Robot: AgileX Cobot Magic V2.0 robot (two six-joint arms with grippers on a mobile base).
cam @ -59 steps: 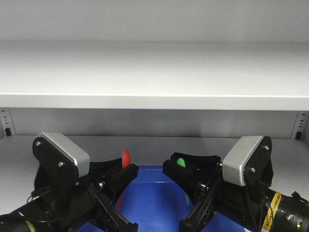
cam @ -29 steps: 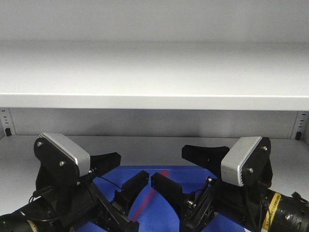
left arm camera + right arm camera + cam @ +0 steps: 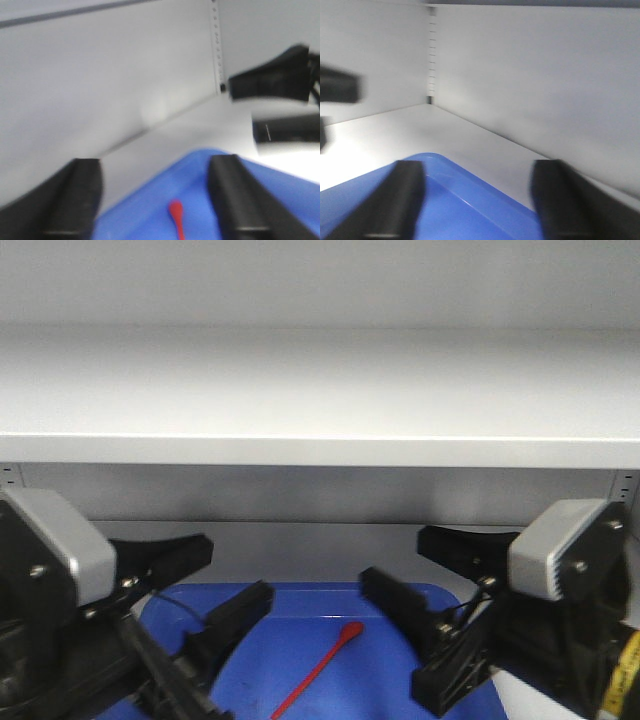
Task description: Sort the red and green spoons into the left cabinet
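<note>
Lying diagonally in the shallow blue rectangular tray [image 3: 300, 602], bowl toward its back edge, the thin red plastic spoon [image 3: 322, 667] is flanked by the spread, empty left gripper [image 3: 205, 585] and right gripper [image 3: 430, 570]; the left is judged nearer.

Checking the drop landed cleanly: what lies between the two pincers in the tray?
In the front view, only the red spoon lies on the blue tray between the open left pincer and right pincer.
</note>
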